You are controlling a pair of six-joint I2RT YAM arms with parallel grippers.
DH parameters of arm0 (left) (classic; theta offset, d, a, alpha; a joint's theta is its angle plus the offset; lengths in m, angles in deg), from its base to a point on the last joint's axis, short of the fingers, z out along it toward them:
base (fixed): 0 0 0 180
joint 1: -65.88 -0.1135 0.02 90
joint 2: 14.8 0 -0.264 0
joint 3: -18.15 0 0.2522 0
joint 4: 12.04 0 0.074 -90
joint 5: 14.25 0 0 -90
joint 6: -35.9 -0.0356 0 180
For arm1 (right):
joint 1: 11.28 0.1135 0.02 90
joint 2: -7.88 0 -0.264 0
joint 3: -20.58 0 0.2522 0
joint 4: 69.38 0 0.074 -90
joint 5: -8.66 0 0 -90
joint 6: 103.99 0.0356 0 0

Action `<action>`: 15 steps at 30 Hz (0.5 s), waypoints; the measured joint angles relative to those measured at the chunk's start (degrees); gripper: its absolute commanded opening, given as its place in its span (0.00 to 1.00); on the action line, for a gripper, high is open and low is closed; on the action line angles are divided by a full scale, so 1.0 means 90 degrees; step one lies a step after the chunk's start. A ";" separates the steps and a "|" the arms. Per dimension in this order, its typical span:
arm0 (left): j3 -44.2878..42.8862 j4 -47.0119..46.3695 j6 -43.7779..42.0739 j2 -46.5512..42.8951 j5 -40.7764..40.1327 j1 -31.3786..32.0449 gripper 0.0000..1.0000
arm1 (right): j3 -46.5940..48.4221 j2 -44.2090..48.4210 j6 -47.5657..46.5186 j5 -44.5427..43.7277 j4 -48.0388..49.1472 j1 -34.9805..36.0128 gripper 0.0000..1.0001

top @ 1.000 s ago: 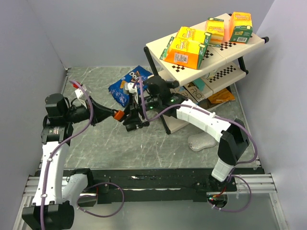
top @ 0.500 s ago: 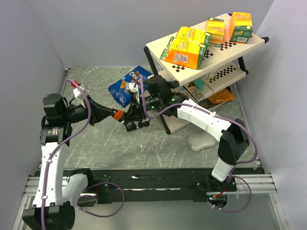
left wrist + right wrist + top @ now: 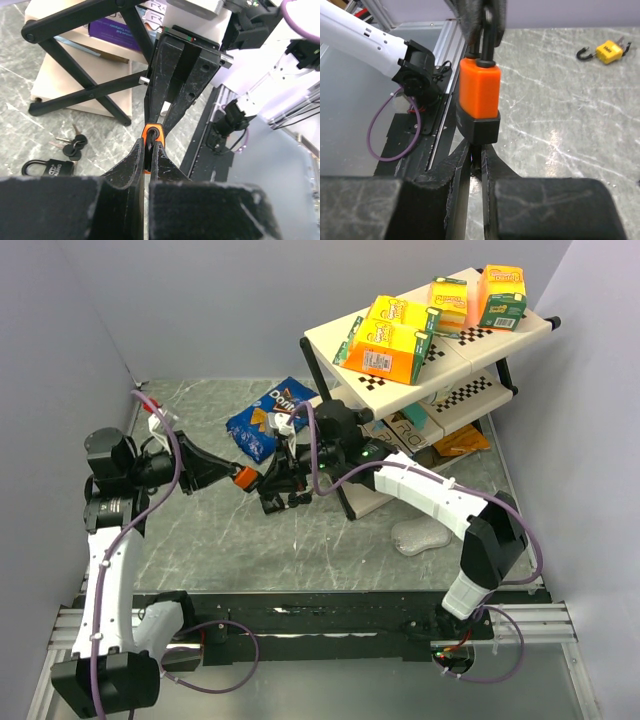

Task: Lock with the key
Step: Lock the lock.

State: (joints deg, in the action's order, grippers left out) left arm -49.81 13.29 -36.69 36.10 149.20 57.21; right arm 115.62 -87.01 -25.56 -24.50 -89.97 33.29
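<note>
Orange padlock [image 3: 479, 90]: in the air, left of centre in the top view, between both grippers.
Left gripper [image 3: 149, 152]: fully closed on the padlock's shackle.
Right gripper [image 3: 476, 152]: fingers almost together, just under the padlock's base; something thin and dark between them, a real grip not possible to tell.

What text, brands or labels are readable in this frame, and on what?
"Doritos": blue chip bag, partly legible.
Orange boxes on the shelf: print too small to read.
Black padlock: engraved brand blurred.
Orange padlock: no text shows.
</note>
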 measured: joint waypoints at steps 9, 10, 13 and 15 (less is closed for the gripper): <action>-0.0046 -0.0950 0.0935 0.0291 0.0376 -0.0158 0.01 | -0.0294 0.0100 -0.0002 -0.0049 0.0697 0.0002 0.00; -0.0046 -0.1037 0.1013 0.0304 0.0386 -0.0158 0.01 | -0.0311 0.0102 0.0019 -0.0049 0.0760 0.0002 0.00; -0.0051 -0.1282 0.1212 0.0335 0.0413 -0.0177 0.01 | -0.0359 0.0102 0.0087 -0.0049 0.0947 0.0002 0.00; -0.0053 -0.1389 0.1290 0.0357 0.0444 -0.0202 0.01 | -0.0386 0.0102 0.0136 -0.0051 0.1049 0.0005 0.00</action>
State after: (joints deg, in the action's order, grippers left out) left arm -50.29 0.79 -25.09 39.31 153.20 55.40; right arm 112.14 -86.09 -24.34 -24.96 -80.53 33.34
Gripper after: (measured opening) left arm 0.043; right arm 0.165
